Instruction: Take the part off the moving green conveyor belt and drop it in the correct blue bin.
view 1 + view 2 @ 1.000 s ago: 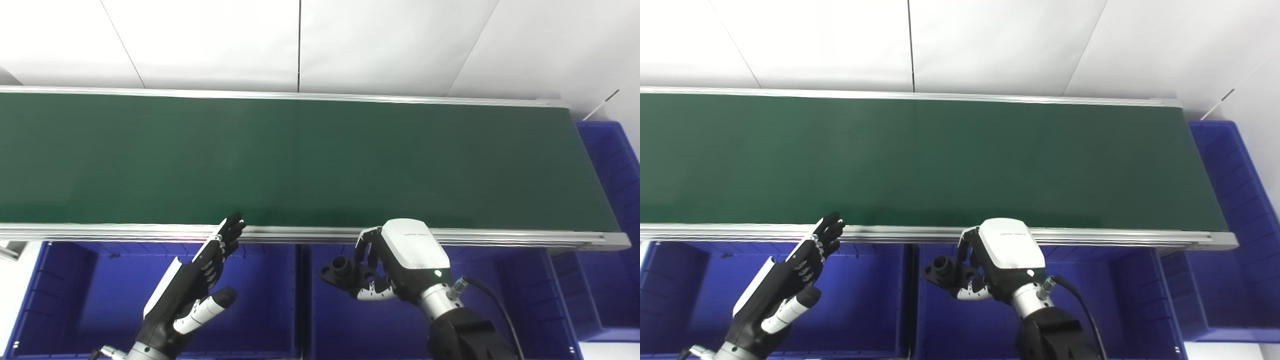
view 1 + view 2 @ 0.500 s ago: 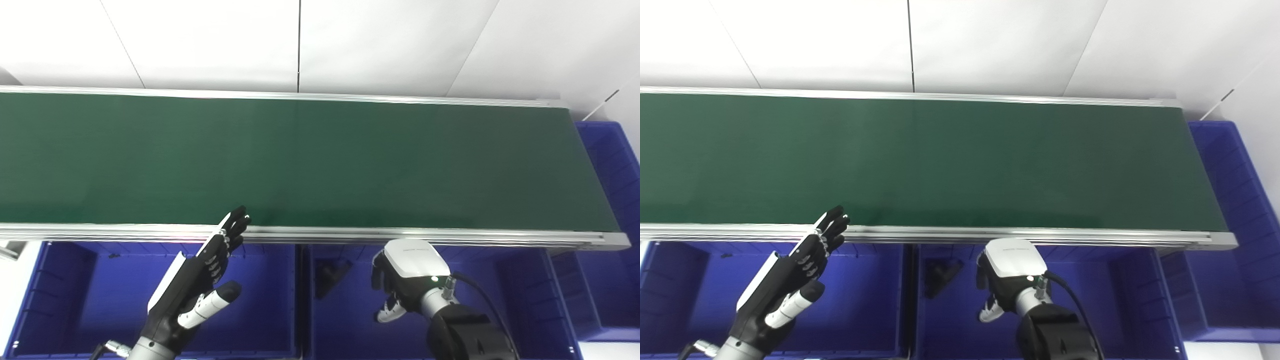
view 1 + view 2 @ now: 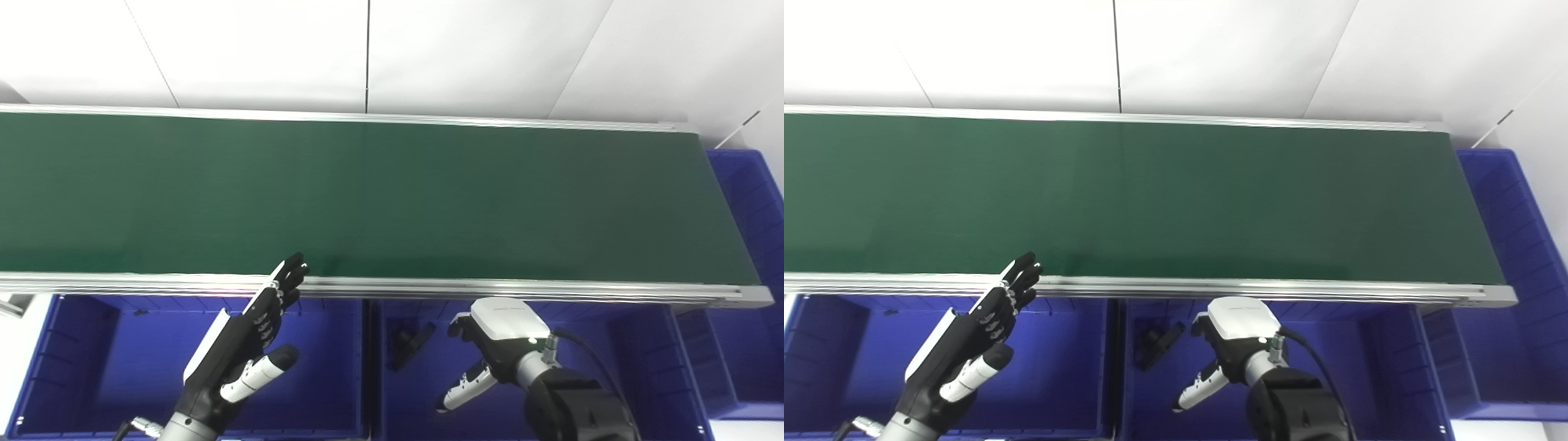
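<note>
Black part, shape indistinct, lies in middle blue bin; right hand released, fingers spread; left hand flat, empty.

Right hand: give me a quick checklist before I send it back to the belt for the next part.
1. Right hand empty, fingers apart above the middle bin: ok.
2. Black part lying inside the middle bin, apart from the hand: ok.
3. Whether that is the correct bin for this part: cannot tell.
4. New part on the green belt to pick: not ok, none in view.
5. Left hand open and over the left bin, fingertips at the belt's near rail, away from the right hand: ok.
</note>
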`<action>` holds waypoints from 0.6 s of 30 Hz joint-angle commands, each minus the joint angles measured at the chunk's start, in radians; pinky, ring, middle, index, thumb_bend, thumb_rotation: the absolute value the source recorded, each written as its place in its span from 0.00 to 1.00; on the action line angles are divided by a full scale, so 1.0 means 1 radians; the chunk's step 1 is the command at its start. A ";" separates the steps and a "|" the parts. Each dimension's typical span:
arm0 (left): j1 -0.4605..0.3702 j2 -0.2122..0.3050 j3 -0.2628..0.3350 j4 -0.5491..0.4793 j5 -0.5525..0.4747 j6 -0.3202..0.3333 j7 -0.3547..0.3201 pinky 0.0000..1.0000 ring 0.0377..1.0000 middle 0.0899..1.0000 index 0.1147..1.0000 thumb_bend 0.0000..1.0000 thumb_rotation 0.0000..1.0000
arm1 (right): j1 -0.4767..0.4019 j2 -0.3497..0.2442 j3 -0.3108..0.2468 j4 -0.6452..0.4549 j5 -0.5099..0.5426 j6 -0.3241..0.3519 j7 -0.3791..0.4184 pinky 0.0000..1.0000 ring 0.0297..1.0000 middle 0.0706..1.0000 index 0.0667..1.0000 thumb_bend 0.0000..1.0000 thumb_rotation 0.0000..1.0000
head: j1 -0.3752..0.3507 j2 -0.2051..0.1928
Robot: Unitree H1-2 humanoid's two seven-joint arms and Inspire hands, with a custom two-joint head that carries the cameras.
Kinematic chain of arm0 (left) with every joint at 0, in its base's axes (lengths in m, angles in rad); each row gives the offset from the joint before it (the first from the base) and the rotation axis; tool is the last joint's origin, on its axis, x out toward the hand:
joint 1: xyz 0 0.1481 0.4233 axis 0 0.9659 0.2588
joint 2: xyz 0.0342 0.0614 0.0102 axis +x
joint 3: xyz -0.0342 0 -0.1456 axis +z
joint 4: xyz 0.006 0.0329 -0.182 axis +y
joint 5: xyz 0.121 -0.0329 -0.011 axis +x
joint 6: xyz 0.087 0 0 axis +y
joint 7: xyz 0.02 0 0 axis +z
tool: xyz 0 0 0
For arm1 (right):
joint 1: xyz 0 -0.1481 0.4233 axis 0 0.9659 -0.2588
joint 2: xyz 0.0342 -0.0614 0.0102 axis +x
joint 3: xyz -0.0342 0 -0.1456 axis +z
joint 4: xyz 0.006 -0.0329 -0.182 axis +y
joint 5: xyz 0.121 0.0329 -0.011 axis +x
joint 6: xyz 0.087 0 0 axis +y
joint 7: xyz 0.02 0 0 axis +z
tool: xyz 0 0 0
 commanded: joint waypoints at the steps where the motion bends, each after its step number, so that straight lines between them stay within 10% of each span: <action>1: 0.012 -0.007 -0.006 -0.027 0.019 -0.019 0.003 1.00 0.99 0.96 1.00 0.75 0.74 | 0.029 0.029 -0.005 -0.084 0.070 -0.013 -0.049 0.44 0.58 0.66 0.69 0.90 0.50 | 0.014 -0.002; 7: 0.020 -0.029 -0.018 -0.018 0.046 -0.031 0.011 1.00 0.98 0.95 1.00 0.76 0.75 | 0.211 0.179 -0.010 -0.229 0.385 0.020 -0.235 0.44 0.53 0.59 0.63 0.75 0.46 | 0.043 -0.007; 11: 0.022 -0.039 -0.022 -0.013 0.047 -0.027 0.006 1.00 0.98 0.95 0.99 0.75 0.73 | 0.339 0.266 -0.035 -0.201 0.738 0.057 -0.325 0.46 0.54 0.59 0.63 0.70 0.67 | 0.055 -0.013; 18: 0.030 -0.048 -0.034 0.000 0.071 -0.033 0.009 1.00 0.97 0.94 0.99 0.74 0.73 | 0.348 0.228 -0.090 0.052 1.001 -0.099 -0.478 0.61 0.66 0.68 0.68 0.75 0.87 | 0.080 -0.029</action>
